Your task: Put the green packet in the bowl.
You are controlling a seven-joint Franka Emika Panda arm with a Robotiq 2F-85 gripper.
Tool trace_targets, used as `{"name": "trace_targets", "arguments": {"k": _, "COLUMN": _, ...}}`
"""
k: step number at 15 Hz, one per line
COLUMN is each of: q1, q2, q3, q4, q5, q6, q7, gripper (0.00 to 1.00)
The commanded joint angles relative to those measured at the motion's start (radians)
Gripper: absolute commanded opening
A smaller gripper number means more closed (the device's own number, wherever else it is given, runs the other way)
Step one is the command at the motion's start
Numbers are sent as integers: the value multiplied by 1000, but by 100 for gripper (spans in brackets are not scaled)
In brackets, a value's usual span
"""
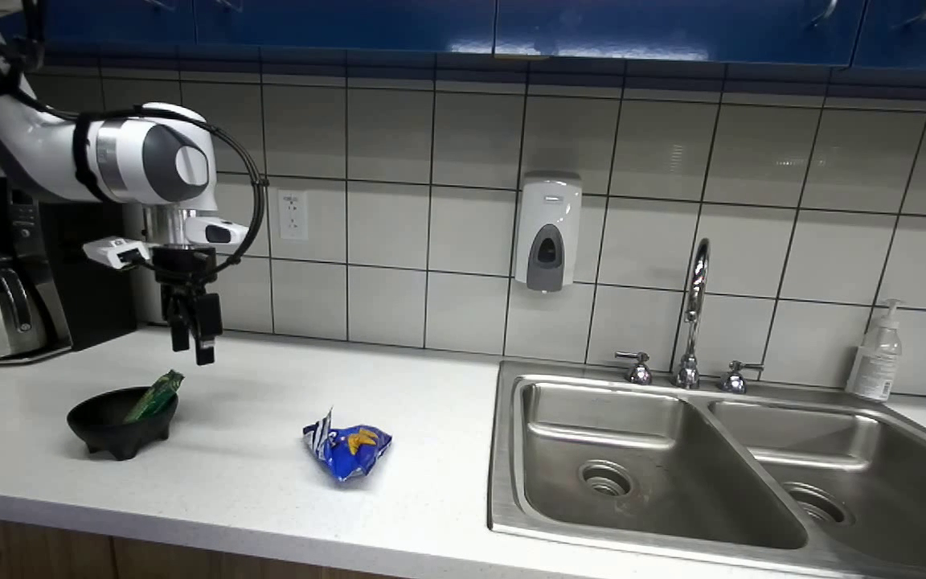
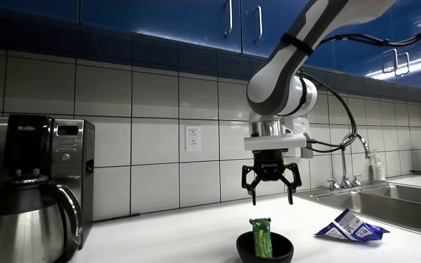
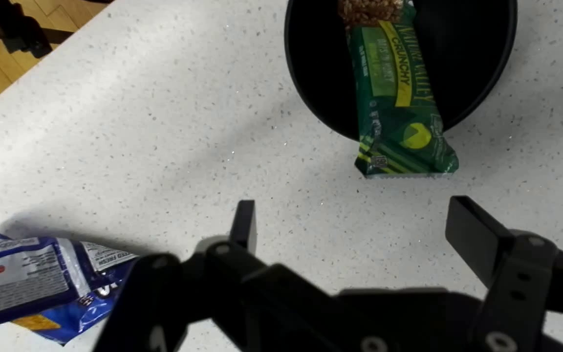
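Green oblong wrapped packet [image 3: 399, 93] | leans in round black bowl [image 1: 121, 434] near white counter's [image 1: 254, 394] front edge | black gripper [image 2: 272, 203] spread, empty | judged complete, nothing left

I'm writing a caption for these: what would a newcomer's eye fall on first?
Probably the white robot arm comes first, its fingers parted with nothing between them above the counter. Next would come the green packet leaning in the black bowl, one end jutting past the rim. The blue bag should catch the eye too, lying between bowl and sink in an exterior view.
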Motion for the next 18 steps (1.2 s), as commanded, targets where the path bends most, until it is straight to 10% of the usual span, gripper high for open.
{"name": "trace_targets", "arguments": {"k": 1, "q1": -24, "q2": 7, "q3": -15, "q4": 56, "q5": 45, "q6": -106, "q7": -111, "gripper": 100}}
{"name": "trace_targets", "arguments": {"k": 18, "q1": -125, "q2": -49, "q3": -123, "q4": 80, "q5": 64, "q6": -265, "q7": -444, "gripper": 100}}
